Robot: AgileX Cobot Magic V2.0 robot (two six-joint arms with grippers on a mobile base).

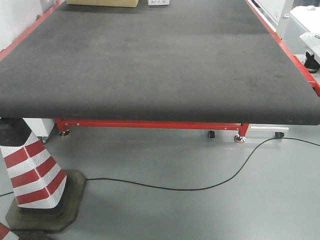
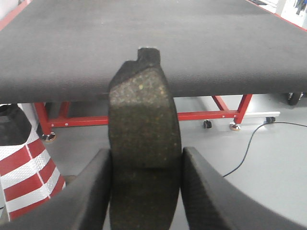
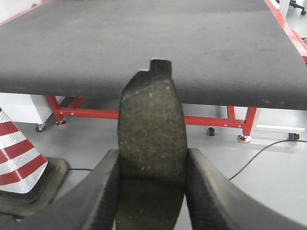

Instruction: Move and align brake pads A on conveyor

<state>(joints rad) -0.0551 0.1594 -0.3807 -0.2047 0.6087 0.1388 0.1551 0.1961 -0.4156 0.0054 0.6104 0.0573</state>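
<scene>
Brake pad [image 2: 144, 110] pinched across its width in my left hand [image 2: 146, 154], long axis pointing to 12 o'clock, tab end leading. Second brake pad [image 3: 152, 115] held the same way in my right hand [image 3: 153, 153]. Both hands closed firm on their pads. Conveyor [image 1: 150, 60] lies ahead at 12, its near edge just past the pad tips. Neither hand looks nearer. Traffic cone [image 1: 30, 170] at 8, cable [image 1: 200, 187] on the floor [image 1: 165, 215].
</scene>
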